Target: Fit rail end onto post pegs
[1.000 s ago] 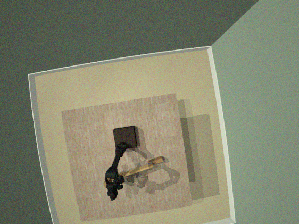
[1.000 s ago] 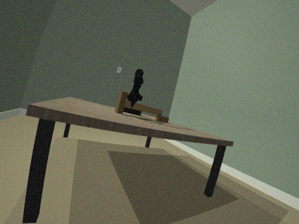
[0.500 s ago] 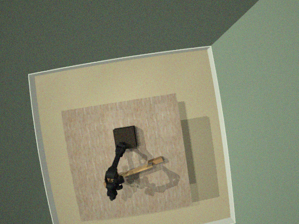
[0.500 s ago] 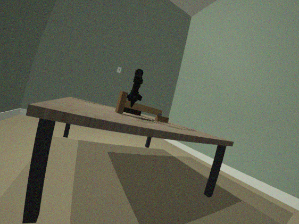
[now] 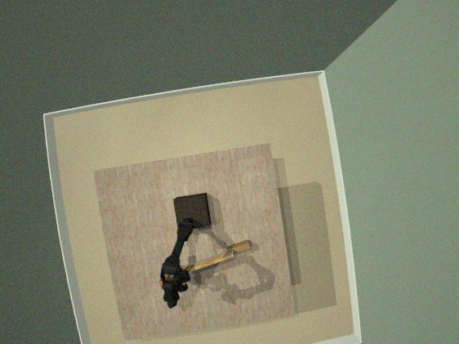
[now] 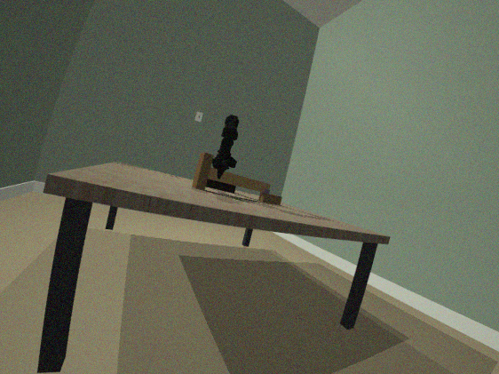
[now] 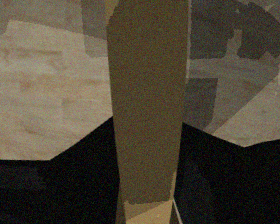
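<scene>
The long wooden rail is held above the table near its post end. Its far end is at the bracket on the low footboard block. My gripper is shut on the rail, with one black finger on each side of it in the wrist view. The upright wooden post stands just left of the gripper in the exterior view. No clear gap shows between rail and post there. The pegs, the holes and the exact contact are hidden or too small to tell.
The arm's dark square base stands on the wooden table, behind the rail in the exterior view. The arm reaches from it over the post end of the rail. Shadows of the arm fall across the table around the rail.
</scene>
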You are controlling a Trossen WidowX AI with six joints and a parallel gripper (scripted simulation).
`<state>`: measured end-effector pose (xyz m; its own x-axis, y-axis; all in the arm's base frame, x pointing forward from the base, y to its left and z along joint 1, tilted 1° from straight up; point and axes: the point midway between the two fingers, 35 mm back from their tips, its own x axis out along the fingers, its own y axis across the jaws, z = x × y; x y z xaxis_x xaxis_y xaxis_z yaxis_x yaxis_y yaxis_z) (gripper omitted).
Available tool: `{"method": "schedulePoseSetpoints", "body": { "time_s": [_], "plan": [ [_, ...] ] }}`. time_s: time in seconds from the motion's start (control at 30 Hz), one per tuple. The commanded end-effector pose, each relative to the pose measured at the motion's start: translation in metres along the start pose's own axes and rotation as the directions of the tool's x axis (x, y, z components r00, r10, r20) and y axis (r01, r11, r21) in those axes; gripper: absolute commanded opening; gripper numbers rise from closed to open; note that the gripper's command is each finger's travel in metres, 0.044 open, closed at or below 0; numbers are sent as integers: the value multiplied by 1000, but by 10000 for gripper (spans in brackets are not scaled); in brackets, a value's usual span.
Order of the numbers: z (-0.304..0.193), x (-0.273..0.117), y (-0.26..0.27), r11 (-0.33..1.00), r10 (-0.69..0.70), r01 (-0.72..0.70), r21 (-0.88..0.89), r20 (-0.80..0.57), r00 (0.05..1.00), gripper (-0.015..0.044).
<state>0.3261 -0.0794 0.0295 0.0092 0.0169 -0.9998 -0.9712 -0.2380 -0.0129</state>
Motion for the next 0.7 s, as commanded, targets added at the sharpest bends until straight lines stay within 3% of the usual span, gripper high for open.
{"method": "schedulePoseSetpoints", "body": {
  "time_s": [0.0, 0.47, 0.67],
  "plan": [
    [0, 0, 0, 1000, 0, 0, 0, -1, 1000, 79],
    [0, 0, 0, 1000, 0, 0, 0, -1, 1000, 440],
    [2, -2, 0, 1000, 0, 0, 0, -1, 1000, 440]
  ]
}}
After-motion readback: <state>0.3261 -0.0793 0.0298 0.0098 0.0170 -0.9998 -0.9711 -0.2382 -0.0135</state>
